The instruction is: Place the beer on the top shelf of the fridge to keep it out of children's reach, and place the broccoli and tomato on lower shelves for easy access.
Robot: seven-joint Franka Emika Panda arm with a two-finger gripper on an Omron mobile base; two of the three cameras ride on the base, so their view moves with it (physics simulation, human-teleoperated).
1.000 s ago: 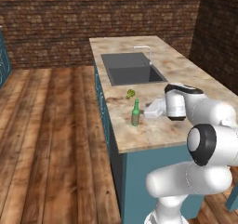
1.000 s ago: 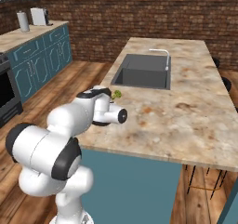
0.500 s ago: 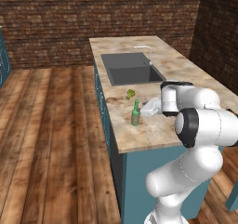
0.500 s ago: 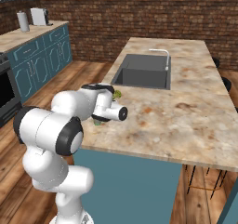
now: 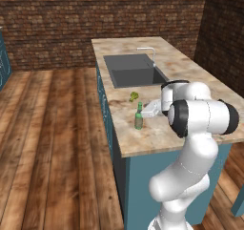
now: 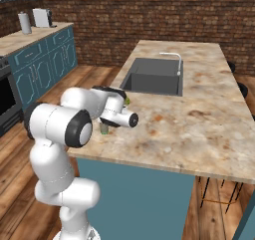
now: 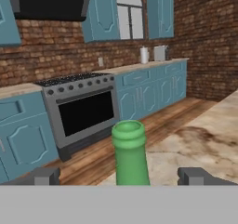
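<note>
Compared with a second ago: arm folded in closer to the bottle, hand now level with the neck; beer and broccoli unmoved. Green beer (image 5: pixel 138 118) standing upright on the island counter (image 5: pixel 190 76) near its front-left edge, long axis vertical, mouth up. Gripper (image 7: pixel 123 175) fingers wide apart, one on each side of the bottle neck, not touching it. Broccoli (image 5: pixel 134 96) just beyond, beside the sink (image 5: pixel 133 71).

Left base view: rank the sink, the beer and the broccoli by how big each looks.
1. sink, by far the largest.
2. beer, upright near the counter's front edge.
3. broccoli, smallest, lying between them.
The beer stands nearer the camera, but the order holds.
</note>
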